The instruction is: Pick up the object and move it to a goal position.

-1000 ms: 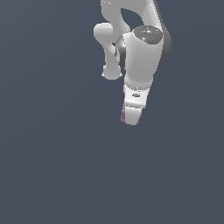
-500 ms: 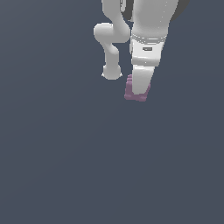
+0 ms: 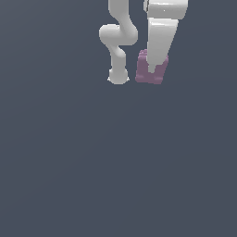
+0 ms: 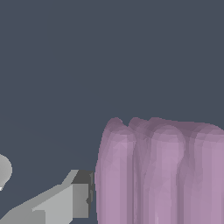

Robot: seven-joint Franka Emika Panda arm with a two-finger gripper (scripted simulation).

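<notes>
In the exterior view the object [image 3: 142,74], a small mauve-purple ridged cube, sits between the fingers of my white gripper [image 3: 152,69], which comes down over it from above and hides its middle. The gripper is shut on the object. The wrist view shows the cube's ridged side [image 4: 162,175] very close, with one grey finger [image 4: 74,201] pressed against its flank. The other finger lies outside that picture.
The arm's white links and base [image 3: 118,46] stand just to the exterior view's left of the gripper. A plain dark grey surface [image 3: 115,162] fills everything else in view.
The gripper and the object have travelled together toward the top and slightly to the right of the exterior view. The cube shows more from behind the gripper than a second ago.
</notes>
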